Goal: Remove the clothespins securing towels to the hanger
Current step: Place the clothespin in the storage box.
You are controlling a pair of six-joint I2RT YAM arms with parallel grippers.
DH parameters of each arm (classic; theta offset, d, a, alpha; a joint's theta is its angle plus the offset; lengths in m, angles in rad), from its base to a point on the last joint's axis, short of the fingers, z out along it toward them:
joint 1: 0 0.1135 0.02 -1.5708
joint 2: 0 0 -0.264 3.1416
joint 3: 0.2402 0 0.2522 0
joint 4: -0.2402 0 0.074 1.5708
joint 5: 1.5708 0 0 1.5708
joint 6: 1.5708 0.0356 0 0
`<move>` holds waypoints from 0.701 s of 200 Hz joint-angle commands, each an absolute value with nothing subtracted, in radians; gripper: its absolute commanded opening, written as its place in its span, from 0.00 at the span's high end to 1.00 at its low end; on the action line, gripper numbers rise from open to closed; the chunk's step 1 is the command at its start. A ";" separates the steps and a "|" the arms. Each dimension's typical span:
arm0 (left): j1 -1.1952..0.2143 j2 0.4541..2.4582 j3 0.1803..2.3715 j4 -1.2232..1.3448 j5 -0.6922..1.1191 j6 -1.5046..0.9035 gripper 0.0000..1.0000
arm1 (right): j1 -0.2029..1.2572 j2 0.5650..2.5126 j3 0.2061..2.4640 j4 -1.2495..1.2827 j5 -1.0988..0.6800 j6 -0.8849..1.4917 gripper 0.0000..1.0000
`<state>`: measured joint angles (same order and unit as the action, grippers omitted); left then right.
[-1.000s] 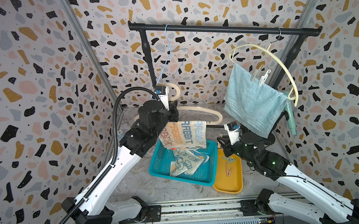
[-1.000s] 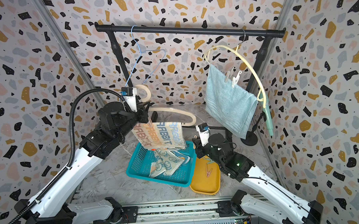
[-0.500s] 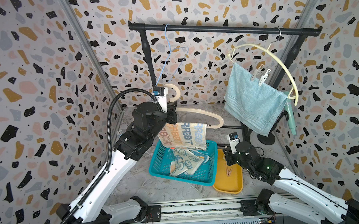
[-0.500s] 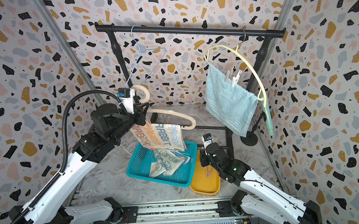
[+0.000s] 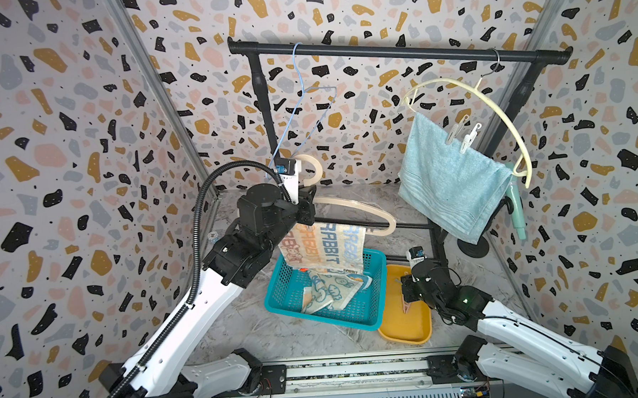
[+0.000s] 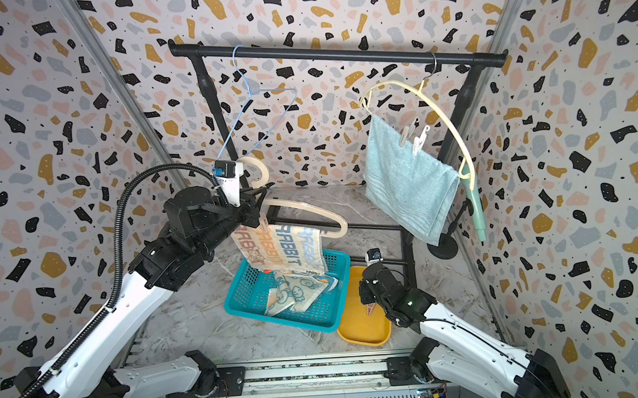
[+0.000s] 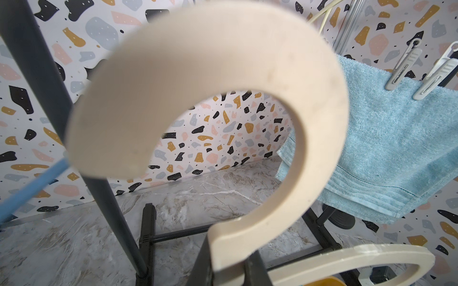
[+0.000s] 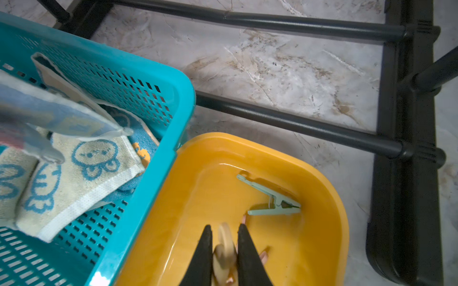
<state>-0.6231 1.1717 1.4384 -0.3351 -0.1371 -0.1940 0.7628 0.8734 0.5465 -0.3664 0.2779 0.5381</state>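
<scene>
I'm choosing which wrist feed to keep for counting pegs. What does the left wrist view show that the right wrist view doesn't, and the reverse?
Left wrist only: the light-blue terry towel with two pale clothespins clipped to its upper edge, and the cream plastic hanger, its hook close up.
Right wrist only: the teal perforated basket holding the cream cartoon-print towel, a mint-green clothespin in the orange-yellow tray, and the right gripper shut on a beige clothespin.
Both: the orange-yellow tray, the grey marbled floor and the black rack's base bars.
</scene>
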 commanded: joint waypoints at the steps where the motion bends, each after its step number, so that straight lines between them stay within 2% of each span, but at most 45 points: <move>1: -0.621 1.146 1.437 -0.276 -0.127 -0.179 1.00 | 0.755 0.880 0.534 -0.352 0.289 0.563 0.89; 83: -0.621 1.150 1.427 -0.271 -0.124 -0.176 1.00 | 0.724 0.894 0.515 -0.322 0.278 0.569 0.60; 114: -0.622 1.152 1.428 -0.271 -0.121 -0.175 1.00 | 0.721 0.899 0.528 -0.318 0.273 0.556 0.53; 140: -0.621 1.153 1.431 -0.275 -0.119 -0.173 1.00 | 0.720 0.895 0.557 -0.335 0.277 0.534 0.52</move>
<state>-0.6231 1.1713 1.4311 -0.3347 -0.1337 -0.1928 0.7238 0.9005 0.5152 -0.3218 0.2733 0.5571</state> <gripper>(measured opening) 0.166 0.475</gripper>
